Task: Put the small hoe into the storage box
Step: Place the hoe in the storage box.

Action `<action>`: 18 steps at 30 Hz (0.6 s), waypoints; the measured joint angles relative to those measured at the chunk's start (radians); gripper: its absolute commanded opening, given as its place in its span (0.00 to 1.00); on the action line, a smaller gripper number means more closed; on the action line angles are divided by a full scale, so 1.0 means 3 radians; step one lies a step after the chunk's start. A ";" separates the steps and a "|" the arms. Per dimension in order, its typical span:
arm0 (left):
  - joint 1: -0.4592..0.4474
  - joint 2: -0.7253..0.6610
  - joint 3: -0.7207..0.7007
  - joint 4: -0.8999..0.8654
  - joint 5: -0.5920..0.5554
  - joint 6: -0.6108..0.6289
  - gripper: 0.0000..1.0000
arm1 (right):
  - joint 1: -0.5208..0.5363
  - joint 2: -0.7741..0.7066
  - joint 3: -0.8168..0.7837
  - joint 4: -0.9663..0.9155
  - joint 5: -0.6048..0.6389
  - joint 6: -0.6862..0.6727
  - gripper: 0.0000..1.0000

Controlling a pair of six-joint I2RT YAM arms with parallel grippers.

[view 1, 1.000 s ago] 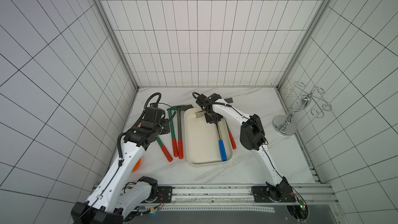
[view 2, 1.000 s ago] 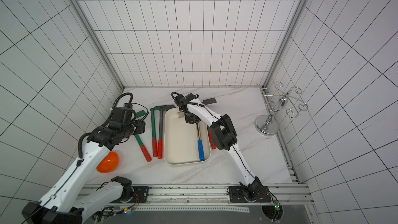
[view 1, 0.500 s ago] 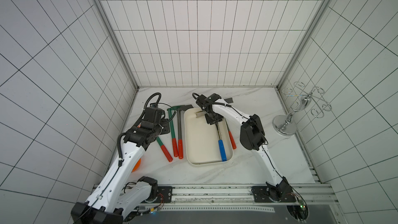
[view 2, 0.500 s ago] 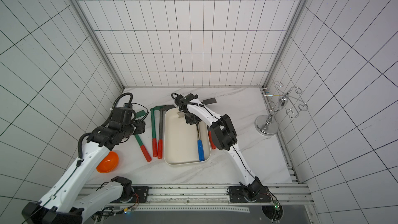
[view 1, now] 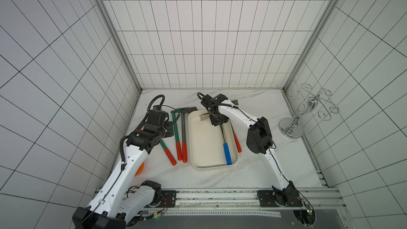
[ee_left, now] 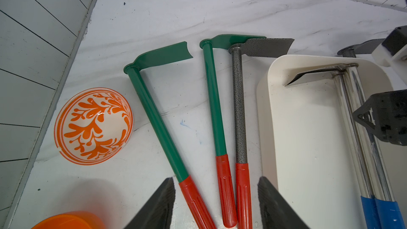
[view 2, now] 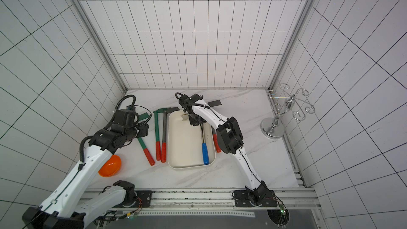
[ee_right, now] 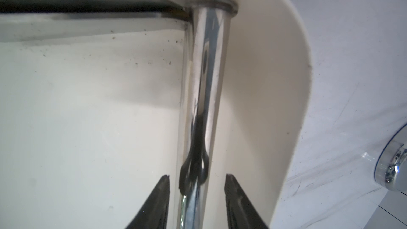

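The small hoe [view 1: 226, 153] [view 2: 204, 154], chrome with a blue handle, lies lengthwise in the cream storage box [view 1: 204, 142] [view 2: 182, 146]. Its blade rests at the box's far end. My right gripper [view 1: 218, 123] [ee_right: 197, 176] hovers low over the chrome shaft [ee_right: 204, 84]. It is open, with a finger on each side of the shaft and a gap at both. My left gripper [view 1: 168, 132] [ee_left: 215, 178] stands open left of the box [ee_left: 308, 139], above red handles, holding nothing.
Two green hoes [ee_left: 154, 115] [ee_left: 214, 106] and a grey speckled hoe [ee_left: 240, 111], all red-handled, lie left of the box. Another red-handled hoe [view 1: 237, 144] lies along its right side. A patterned plate [ee_left: 93, 125], an orange bowl [view 2: 110, 166] and a chrome stand [view 1: 290, 126] sit nearby.
My right gripper's fingers have parted from the hoe's shaft. The hoe lies in the same place in the box, and neither arm has visibly shifted.
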 measured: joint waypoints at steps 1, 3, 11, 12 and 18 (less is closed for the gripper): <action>0.0000 0.0000 0.0000 -0.0005 -0.0005 0.0000 0.63 | -0.0010 -0.0028 0.0031 0.0001 -0.0014 0.0001 0.43; 0.0000 0.0000 0.0000 -0.0014 -0.0011 0.0000 0.63 | -0.0029 -0.0085 0.0079 0.0003 -0.0032 0.0006 0.43; 0.0000 0.0004 0.0010 -0.0071 -0.0037 -0.0013 0.62 | -0.0167 -0.0518 0.0130 0.0034 -0.0118 0.0011 0.43; 0.0000 0.0010 0.0020 -0.0079 -0.0045 -0.0013 0.62 | -0.0193 -0.0591 0.0130 0.0050 -0.0142 0.0008 0.43; 0.0000 0.0053 0.0111 -0.0103 -0.0098 -0.0014 0.62 | -0.0381 -0.1092 -0.0056 0.0273 -0.0230 -0.0042 0.43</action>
